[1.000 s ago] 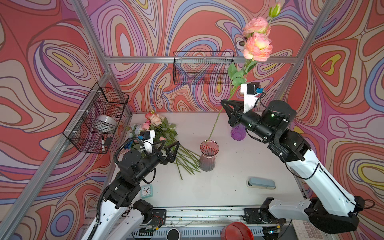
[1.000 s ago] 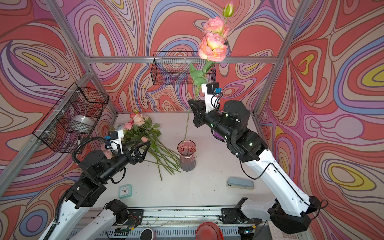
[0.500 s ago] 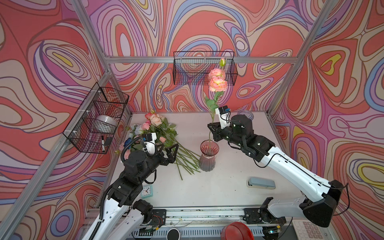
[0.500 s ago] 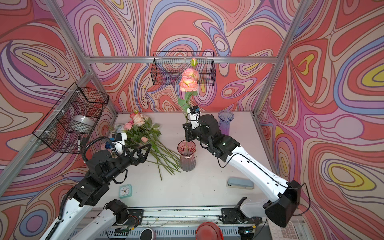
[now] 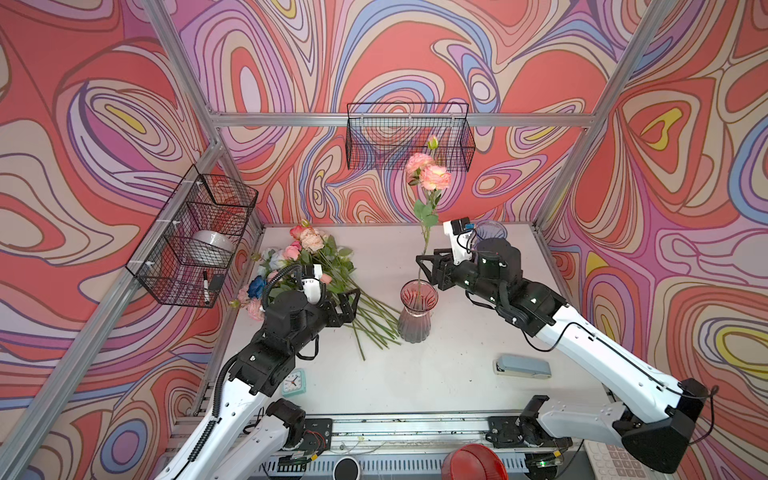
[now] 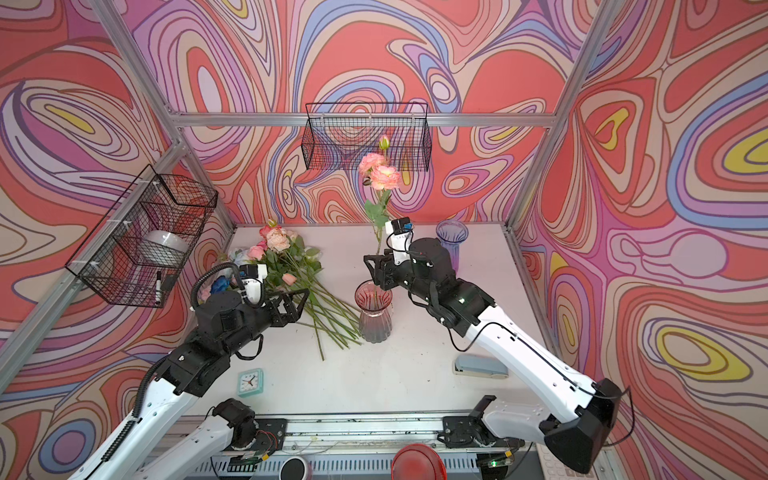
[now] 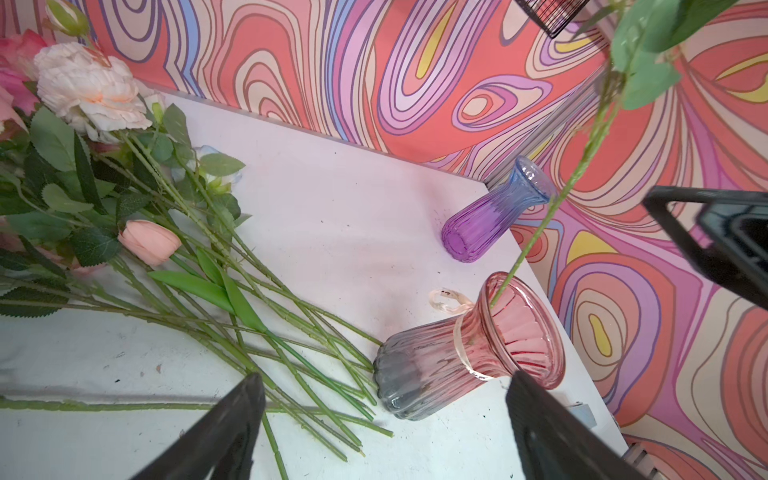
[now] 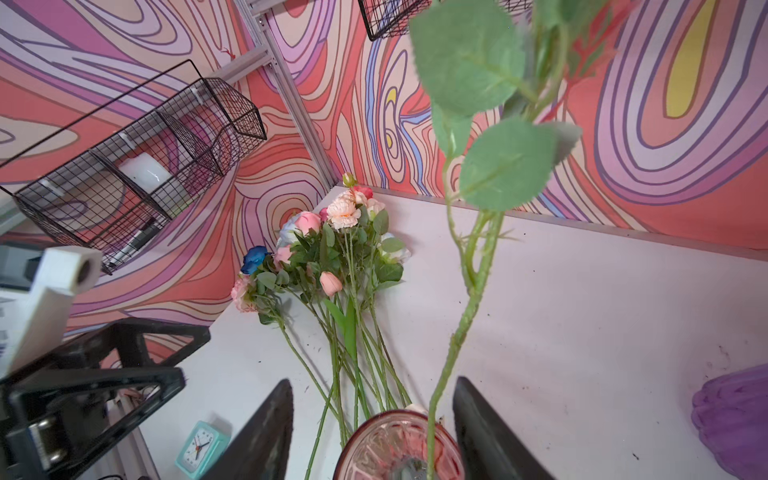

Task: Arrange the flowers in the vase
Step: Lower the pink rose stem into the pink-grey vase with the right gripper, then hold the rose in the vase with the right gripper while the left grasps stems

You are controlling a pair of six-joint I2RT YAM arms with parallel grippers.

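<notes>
A peach-pink rose [image 5: 434, 178] stands upright in the pink glass vase [image 5: 413, 320] mid-desk [image 5: 415, 374], its stem between the spread, non-pinching jaws of the right tool [image 5: 423, 270], while the other flowers [image 5: 316, 253] lie heaped toward the back-left corner, stems pointing at the vase, just below the nearer, wide-spread left tool [image 5: 354, 305].

1. L arm [image 5: 232, 411] is stretching in from lower left in both top views; left gripper [image 5: 350, 305] is hanging left of centre, jaws wide apart.
2. R arm [image 5: 602, 353] is angling in from lower right; right gripper [image 5: 423, 272] is sitting mid-frame, jaws apart.
</notes>
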